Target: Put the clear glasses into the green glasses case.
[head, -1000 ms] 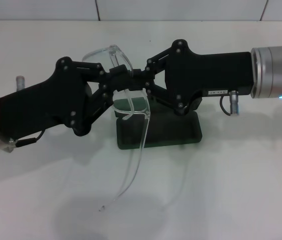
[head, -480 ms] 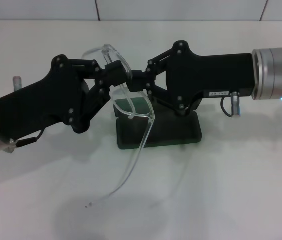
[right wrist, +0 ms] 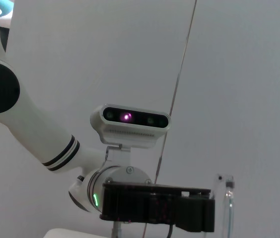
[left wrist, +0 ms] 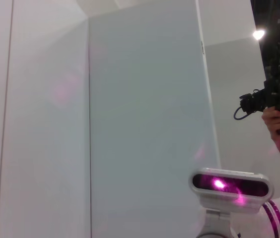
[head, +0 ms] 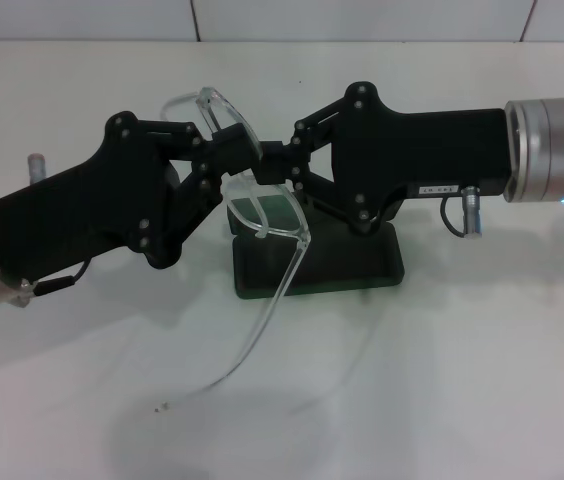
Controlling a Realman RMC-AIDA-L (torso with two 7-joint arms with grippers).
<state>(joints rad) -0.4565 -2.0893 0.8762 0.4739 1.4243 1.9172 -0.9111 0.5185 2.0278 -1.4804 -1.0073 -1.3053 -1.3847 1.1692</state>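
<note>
The clear glasses (head: pixel 265 215) hang in the air above the table, held between both grippers. From the left, my left gripper (head: pixel 224 160) is shut on the frame near the upper lens. My right gripper (head: pixel 274 165) comes in from the right and is shut on the frame right beside it. One long clear arm of the glasses trails down and to the left, its tip well above the table. The green glasses case (head: pixel 342 265) lies on the table directly under the grippers, partly hidden by them. A clear piece of the glasses (right wrist: pixel 228 203) shows in the right wrist view.
The white table (head: pixel 482 380) spreads around the case, with a wall seam along its back edge. In the left wrist view, a person holding a camera (left wrist: pixel 274 99) stands off to one side.
The glasses have turned in the grippers. The hanging arm's tip has swung left and slightly away from me. Both grippers stay shut in nearly the same place.
</note>
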